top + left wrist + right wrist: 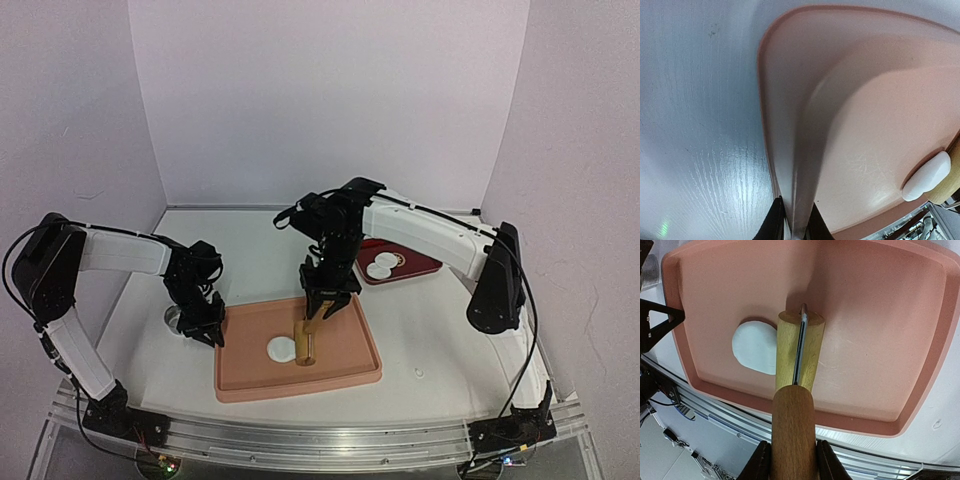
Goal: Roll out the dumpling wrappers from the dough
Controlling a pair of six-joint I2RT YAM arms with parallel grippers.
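We see a robot lab booth: plain white walls (330, 100) beyond the right gripper (320, 312), white table (440, 340) beneath it, aluminium rail (330, 440) in front.

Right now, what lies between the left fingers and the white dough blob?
Only the bare floor of the pink rectangular tray, in the top external view.

**Left arm** (110, 250): white moulded link shells, bulky black joint housings, one black left base (105, 412) with exposed wiring.

**Right arm** (425, 232): same build, with white shells, a black elbow housing and a black right base (515, 432).

**Cables** (529, 300): thin and black, running in loose loops along both arms.

**Left pincer** (208, 332), **right pincer** (322, 308): black, angular bodies, each with two flat matte-black fingers (760, 462).

**Indicators**: small coloured lights beside each base.
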